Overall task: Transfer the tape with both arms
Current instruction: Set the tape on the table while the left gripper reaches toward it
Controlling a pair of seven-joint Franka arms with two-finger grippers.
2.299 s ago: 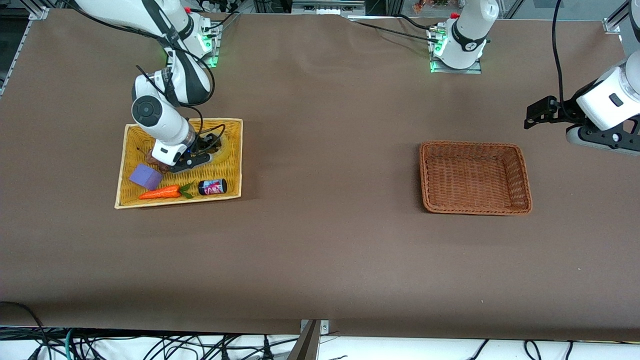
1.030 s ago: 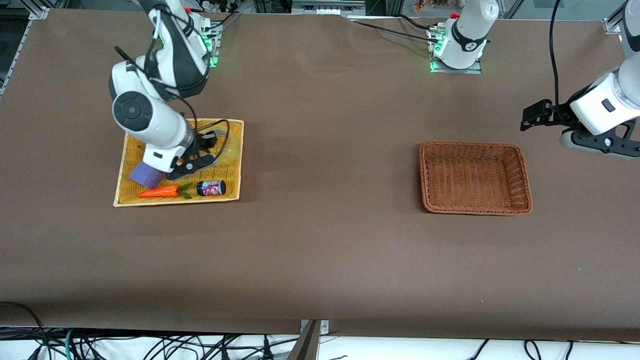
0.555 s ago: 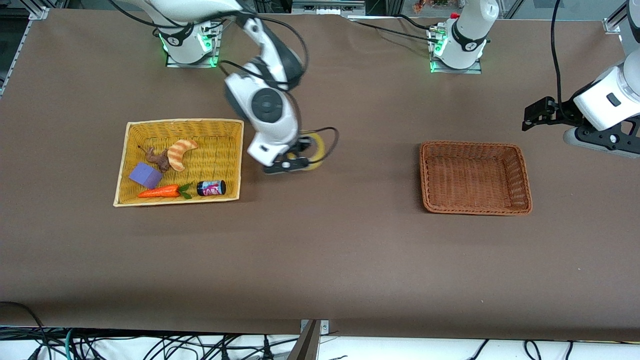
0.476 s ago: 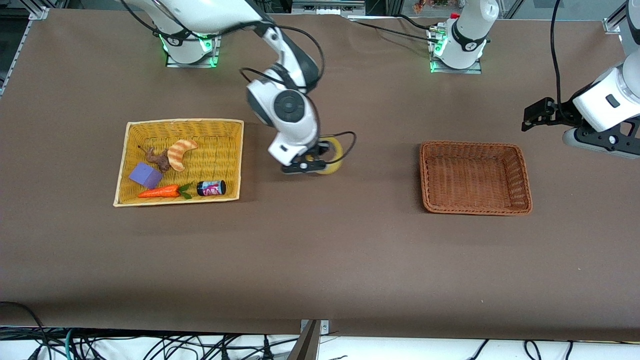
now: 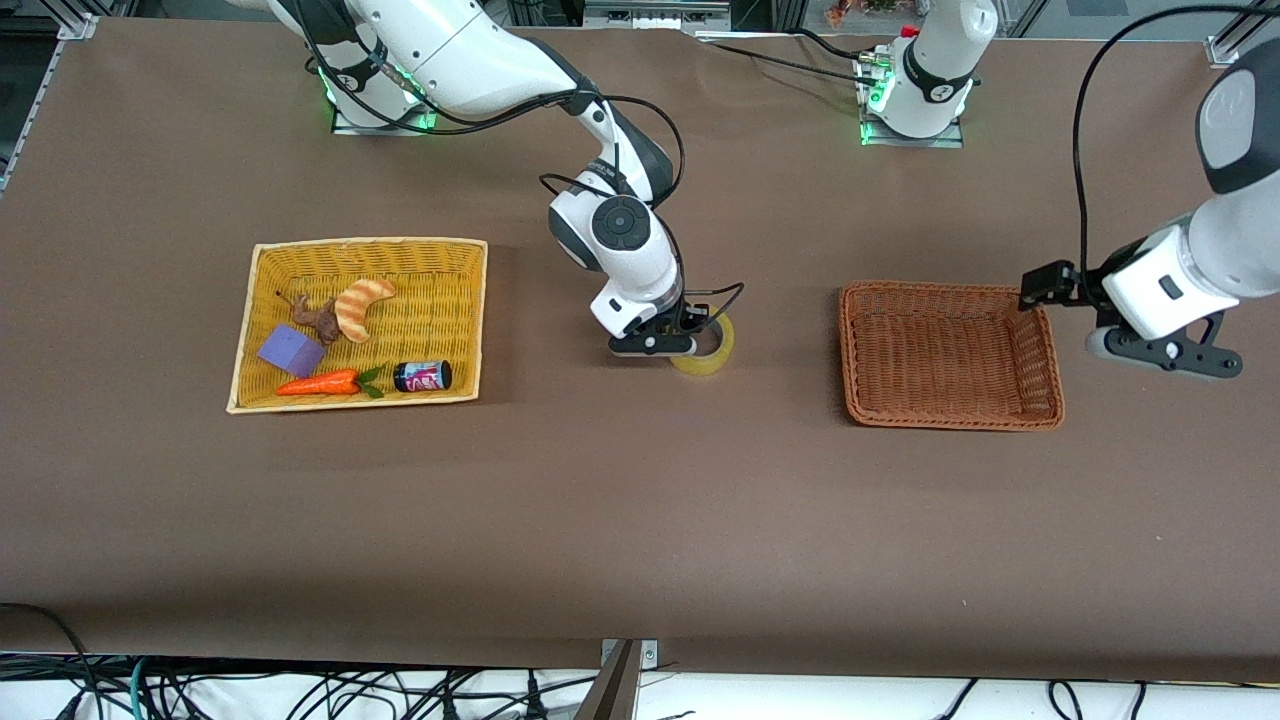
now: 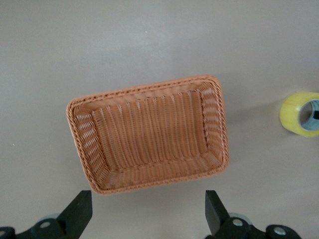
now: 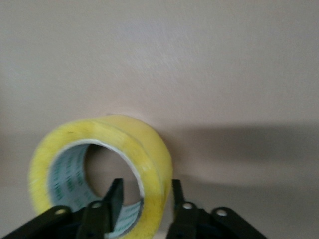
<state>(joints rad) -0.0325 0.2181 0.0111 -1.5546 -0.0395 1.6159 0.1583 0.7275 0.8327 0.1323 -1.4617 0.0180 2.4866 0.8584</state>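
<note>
Right wrist view is showing the right gripper (image 7: 143, 191) straddling the tape's (image 7: 144, 154) wall, loosening; left gripper (image 6: 147, 211) is hanging apart over the brown basket (image 6: 149, 134).

In the right wrist view the frame's lower edge cuts off the tape (image 7: 149, 164) and the right gripper (image 7: 144, 196), while the small brown thing (image 5: 316, 318) in the yellow basket (image 5: 430, 252) stays unidentifiable.

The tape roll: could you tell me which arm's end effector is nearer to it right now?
Right. The right end effector straddles the tape roll's wall; the left end effector hangs past the brown basket.
</note>
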